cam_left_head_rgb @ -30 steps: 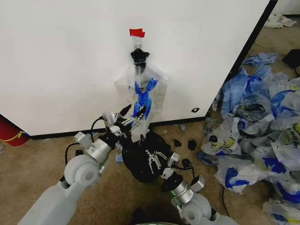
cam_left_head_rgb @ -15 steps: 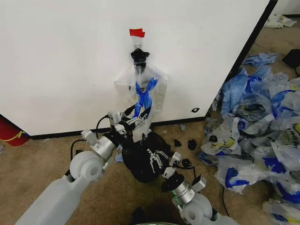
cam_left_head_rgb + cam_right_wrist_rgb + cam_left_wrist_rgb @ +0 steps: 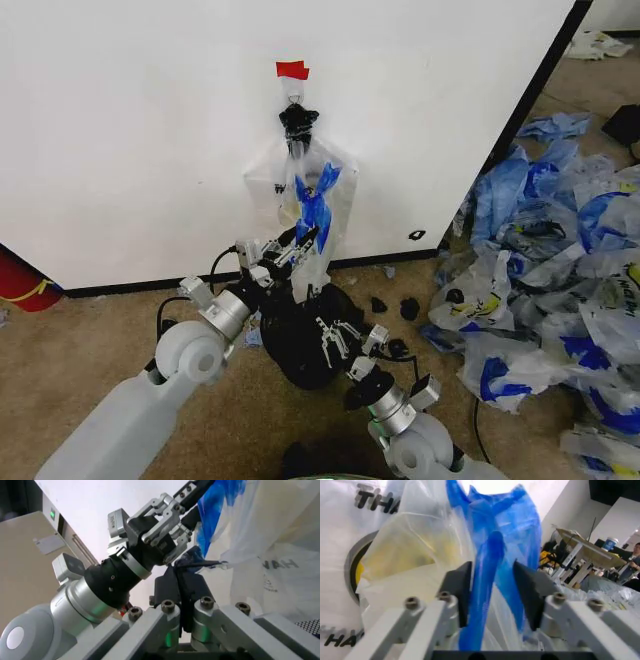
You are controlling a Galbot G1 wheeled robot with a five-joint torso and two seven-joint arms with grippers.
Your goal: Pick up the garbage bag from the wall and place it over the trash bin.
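Note:
The garbage bag (image 3: 316, 196), thin and whitish with blue patches, hangs on the white wall (image 3: 140, 140) from a hook (image 3: 293, 95) under red tape, below a black knot (image 3: 298, 120). My left gripper (image 3: 302, 240) reaches up to its lower part. In the left wrist view the left gripper (image 3: 491, 570) is open, with a blue fold of the garbage bag (image 3: 490, 536) between its fingers. The black trash bin (image 3: 288, 352) stands on the carpet right under the bag. My right gripper (image 3: 328, 336) hovers over the bin and is shut (image 3: 176, 581).
A heap of similar printed bags (image 3: 545, 280) covers the floor to the right. Small black scraps (image 3: 408, 308) lie near the wall's black base strip (image 3: 150, 285). A red object (image 3: 20, 280) sits at the far left.
My left gripper has moved slightly down at the hanging bag, and the bag's blue fold now lies between its fingers. The right arm has barely moved.

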